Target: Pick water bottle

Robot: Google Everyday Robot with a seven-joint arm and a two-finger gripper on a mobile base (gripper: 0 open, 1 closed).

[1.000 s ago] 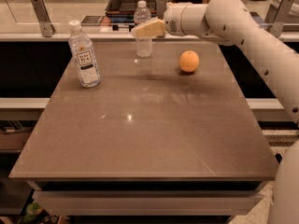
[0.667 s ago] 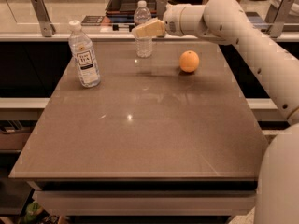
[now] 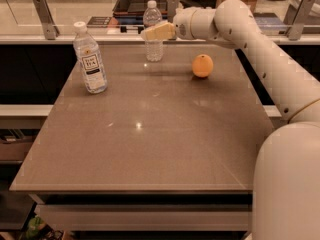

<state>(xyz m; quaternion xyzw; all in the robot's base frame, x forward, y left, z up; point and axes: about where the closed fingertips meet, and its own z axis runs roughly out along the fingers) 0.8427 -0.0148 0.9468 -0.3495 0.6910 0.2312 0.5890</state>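
Note:
The water bottle, slim, clear and ribbed with a white cap, stands upright at the far edge of the brown table. My gripper reaches in from the right at the height of the bottle's middle and overlaps it. The arm stretches back along the right side of the view.
A bigger clear bottle with a white-and-black label stands at the far left of the table. An orange lies to the right of the water bottle, under my arm. A counter with a dark tray runs behind the table.

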